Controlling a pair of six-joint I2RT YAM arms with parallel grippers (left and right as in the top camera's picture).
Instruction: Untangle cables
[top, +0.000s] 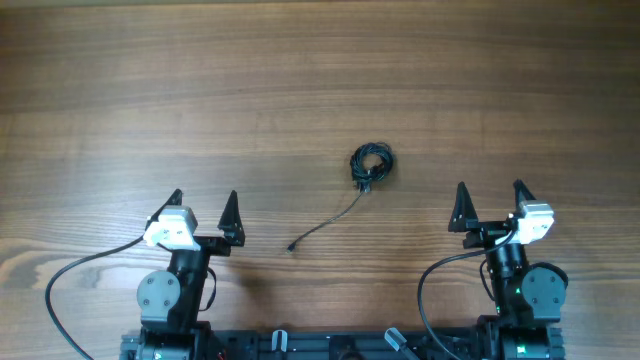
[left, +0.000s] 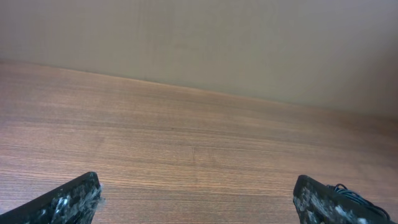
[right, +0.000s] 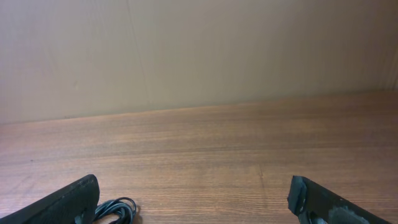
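Both grippers (top: 203, 209) (top: 490, 201) agape, cables (top: 370, 165) untouched

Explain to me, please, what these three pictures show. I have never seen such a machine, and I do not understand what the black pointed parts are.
This is a robot with two arms at a wooden table. The overhead picture looks straight down from above. The black pointed parts are the fingers of each arm's gripper: the left gripper and the right gripper. Both are open and hold nothing.

The other two pictures come from small cameras on the wrists, so each shows its own fingers at the bottom corners, looking across the table toward a plain wall.

On the table lie the cables: thin black cords bunched in a small coil, with one loose end trailing toward the robot. The coil shows at the bottom edge of both wrist pictures.
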